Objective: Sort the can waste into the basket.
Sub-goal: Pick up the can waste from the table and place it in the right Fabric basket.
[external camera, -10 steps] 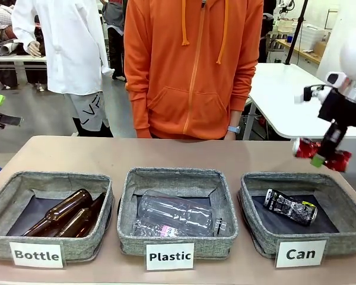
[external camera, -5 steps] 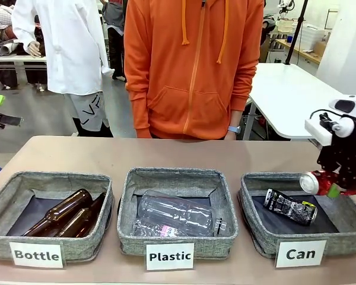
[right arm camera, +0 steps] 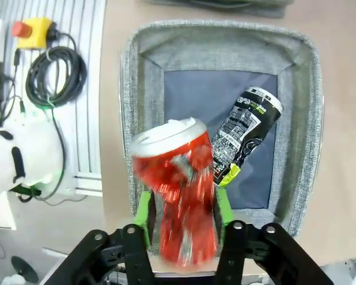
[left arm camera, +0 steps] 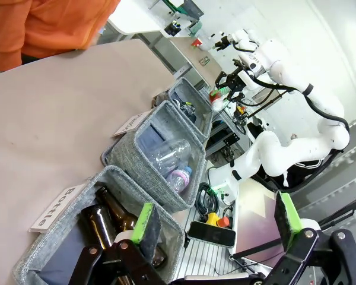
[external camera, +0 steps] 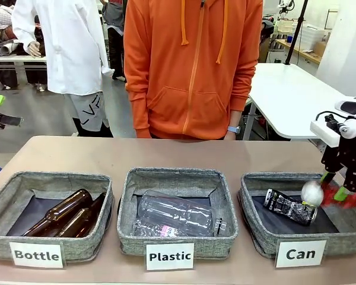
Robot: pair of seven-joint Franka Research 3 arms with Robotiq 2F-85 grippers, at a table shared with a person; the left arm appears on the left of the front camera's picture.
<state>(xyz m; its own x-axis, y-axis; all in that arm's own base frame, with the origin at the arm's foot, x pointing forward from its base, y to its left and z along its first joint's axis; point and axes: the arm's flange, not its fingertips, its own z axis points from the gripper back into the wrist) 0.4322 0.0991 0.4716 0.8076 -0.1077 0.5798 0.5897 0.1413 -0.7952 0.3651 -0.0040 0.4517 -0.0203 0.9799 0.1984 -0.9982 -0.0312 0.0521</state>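
Fingers of my right gripper [right arm camera: 181, 217] stand apart, the blurred red can [right arm camera: 179, 193] loose between the green pads, over the right end of the "Can" basket [external camera: 267, 236]. A black can [external camera: 289, 207] lies inside it. My left gripper [left arm camera: 216, 228] is spread wide, holding nothing, near the "Bottle" basket [left arm camera: 127, 189] and its brown bottles [left arm camera: 110, 217].

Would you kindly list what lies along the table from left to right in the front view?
Bottle basket → Plastic basket → Can basket → black can → red can between the right gripper's pads.
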